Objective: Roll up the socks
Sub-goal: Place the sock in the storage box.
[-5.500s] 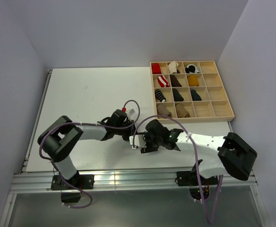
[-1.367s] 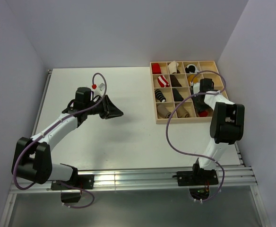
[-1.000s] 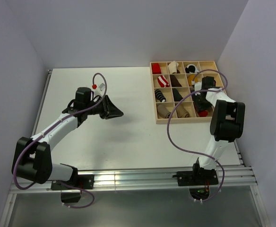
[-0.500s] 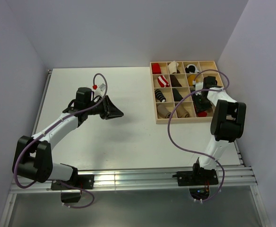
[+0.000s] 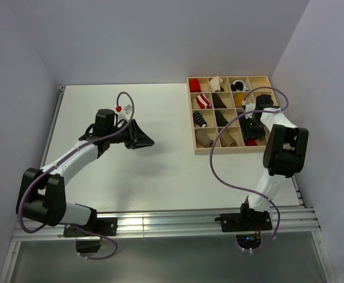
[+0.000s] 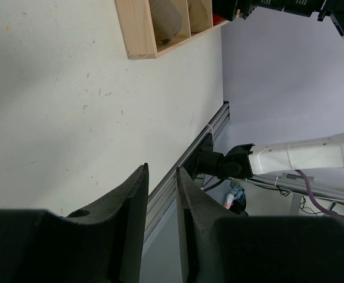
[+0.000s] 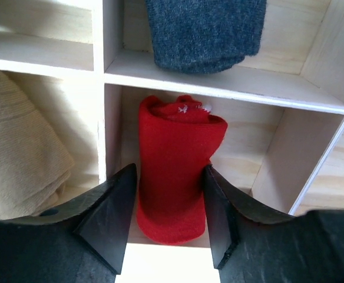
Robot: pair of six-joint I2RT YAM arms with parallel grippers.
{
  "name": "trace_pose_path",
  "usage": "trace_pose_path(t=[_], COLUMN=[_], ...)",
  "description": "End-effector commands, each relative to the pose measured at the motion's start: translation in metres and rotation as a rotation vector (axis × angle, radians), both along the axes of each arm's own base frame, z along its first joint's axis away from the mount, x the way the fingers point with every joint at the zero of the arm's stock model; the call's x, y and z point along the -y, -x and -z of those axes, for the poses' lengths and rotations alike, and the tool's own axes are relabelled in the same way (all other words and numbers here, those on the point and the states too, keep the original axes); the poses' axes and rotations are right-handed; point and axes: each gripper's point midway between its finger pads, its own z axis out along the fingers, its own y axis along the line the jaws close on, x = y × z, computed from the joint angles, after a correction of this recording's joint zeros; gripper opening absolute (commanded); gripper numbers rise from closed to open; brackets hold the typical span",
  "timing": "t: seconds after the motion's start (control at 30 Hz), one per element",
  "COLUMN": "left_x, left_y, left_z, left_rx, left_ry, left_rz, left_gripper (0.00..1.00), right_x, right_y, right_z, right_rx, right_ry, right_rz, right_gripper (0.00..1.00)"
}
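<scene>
The red socks (image 7: 175, 171), rolled into a bundle with small white marks at the top, lie in a bottom-row compartment of the wooden tray (image 5: 278, 127); from above they show as a red patch (image 5: 251, 141). My right gripper (image 7: 169, 170) reaches down into that compartment (image 5: 252, 131). It is open, one finger on each side of the red roll. A tan roll (image 7: 19, 159) fills the compartment to the left (image 5: 230, 138). My left gripper (image 5: 148, 141) hovers over the table's middle, far from the tray. Its fingers (image 6: 162, 171) stand a narrow gap apart, with nothing between them.
Other tray compartments hold sock bundles: a dark grey one (image 7: 204, 29) just behind the red roll, a red-and-white striped one (image 5: 202, 100), black ones and a mustard one (image 5: 240, 100). The tray's right column is unfilled. The tray's near corner (image 6: 139, 35) shows in the left wrist view.
The right gripper has moved across to the red roll in its compartment, and its jaws have narrowed slightly. The left arm has risen, moved aside and partly opened its gripper.
</scene>
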Motion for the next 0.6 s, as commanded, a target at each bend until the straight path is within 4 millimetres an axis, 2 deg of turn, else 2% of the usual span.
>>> trace_pose_path(t=[0.0,0.2,0.57], left_x=[0.003,0.002,0.002], left_y=[0.000,-0.001,-0.001], left_z=[-0.005,-0.006,-0.005], left_rx=[0.034,0.034,0.034], left_ry=[0.024,0.022,0.016], left_rz=[0.025,0.023,0.024], left_gripper=[0.30,0.30,0.30], right_x=[-0.007,-0.006,-0.001], right_y=[0.001,0.002,0.002], right_z=[-0.017,-0.022,-0.052], right_rx=[0.004,0.005,0.067], right_ry=[-0.062,-0.078,-0.069], right_rz=[0.017,0.021,0.029], right_gripper=[0.56,0.57,0.58])
